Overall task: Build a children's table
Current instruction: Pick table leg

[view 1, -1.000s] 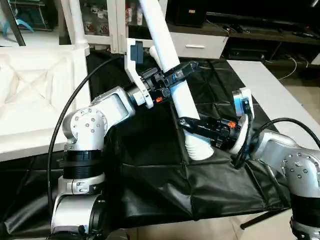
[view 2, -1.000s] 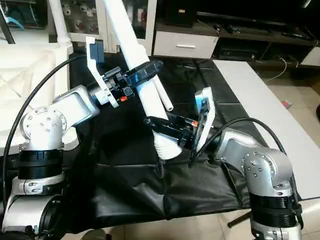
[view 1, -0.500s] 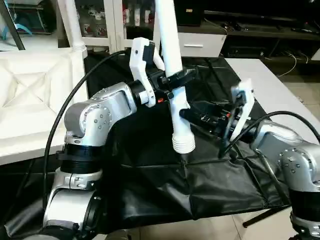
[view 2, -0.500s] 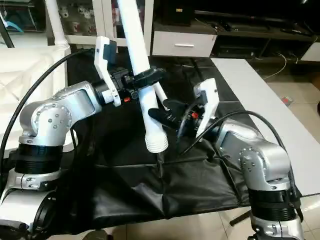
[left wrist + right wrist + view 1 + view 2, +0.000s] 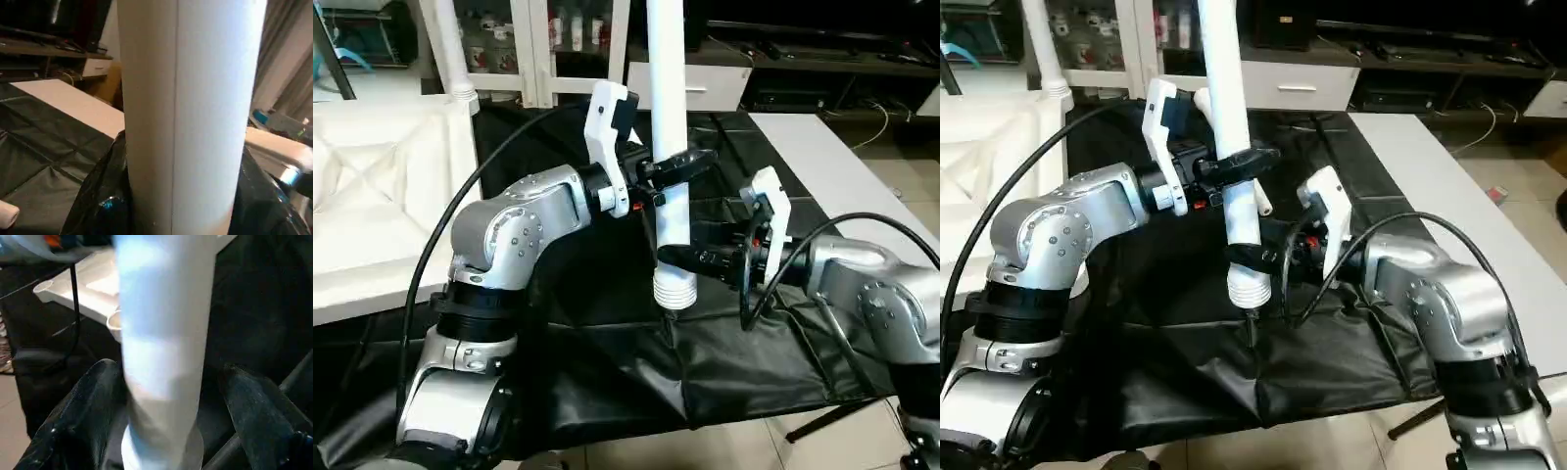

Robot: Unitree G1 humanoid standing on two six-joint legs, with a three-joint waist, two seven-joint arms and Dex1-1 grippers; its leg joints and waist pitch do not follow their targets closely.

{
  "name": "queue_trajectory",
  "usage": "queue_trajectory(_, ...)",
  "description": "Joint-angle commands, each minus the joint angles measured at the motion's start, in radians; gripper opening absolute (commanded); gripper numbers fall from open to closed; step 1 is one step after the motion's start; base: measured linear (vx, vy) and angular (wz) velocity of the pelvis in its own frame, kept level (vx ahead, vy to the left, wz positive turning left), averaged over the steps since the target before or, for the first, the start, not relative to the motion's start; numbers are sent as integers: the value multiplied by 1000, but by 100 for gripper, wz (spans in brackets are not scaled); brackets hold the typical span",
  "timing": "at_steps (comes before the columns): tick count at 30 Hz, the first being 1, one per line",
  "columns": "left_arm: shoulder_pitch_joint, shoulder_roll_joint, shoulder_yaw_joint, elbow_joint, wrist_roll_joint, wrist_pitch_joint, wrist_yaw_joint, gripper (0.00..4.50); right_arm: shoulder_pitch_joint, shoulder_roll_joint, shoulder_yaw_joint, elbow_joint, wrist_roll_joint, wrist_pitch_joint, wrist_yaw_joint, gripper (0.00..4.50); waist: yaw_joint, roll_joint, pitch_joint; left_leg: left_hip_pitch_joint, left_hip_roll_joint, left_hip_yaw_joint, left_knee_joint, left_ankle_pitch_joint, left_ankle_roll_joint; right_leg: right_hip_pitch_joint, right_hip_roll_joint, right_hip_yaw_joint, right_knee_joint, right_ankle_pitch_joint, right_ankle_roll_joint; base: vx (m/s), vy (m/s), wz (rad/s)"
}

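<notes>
Looks like a home living room set up as a test space. Far side: white glass-door cabinet (image 5: 533,44) w/ small items on shelves, white drawer unit (image 5: 690,83) beside it, low dark TV bench (image 5: 822,69) w/ cables and gadgets along the back. Far right: curtains (image 5: 288,73) seen from left wrist cam. Tiled floor (image 5: 911,181) at right w/ loose cable. Near: work table covered w/ black plastic sheet (image 5: 636,352), white tabletop (image 5: 832,166) on right. Robot arms + kids' furniture parts amid domestic furnishings, so a home-style demo room, not a factory.
</notes>
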Motion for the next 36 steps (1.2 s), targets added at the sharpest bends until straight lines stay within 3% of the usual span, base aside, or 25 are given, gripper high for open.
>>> queue_trajectory(1,-14,1,-21,-36,8,-15,-18,184,-23,-12,8,13,-9,19,15,346,1,-6,-76,10,53,-17,-63,-24,11,60,-89,51,-72,-45,-202,0,0,0)
queue_trajectory(21,11,20,-68,-76,17,-18,-64,184,-79,-22,84,80,-53,5,68,346,4,-16,-75,9,52,-15,-63,-29,3,59,-90,51,-73,-79,-185,0,0,0)
queue_trajectory(36,10,35,-90,-79,23,-26,-88,184,-77,-38,111,86,-78,-14,110,223,6,-15,-76,10,53,-16,-63,-30,4,58,-90,51,-72,-74,-188,0,0,0)
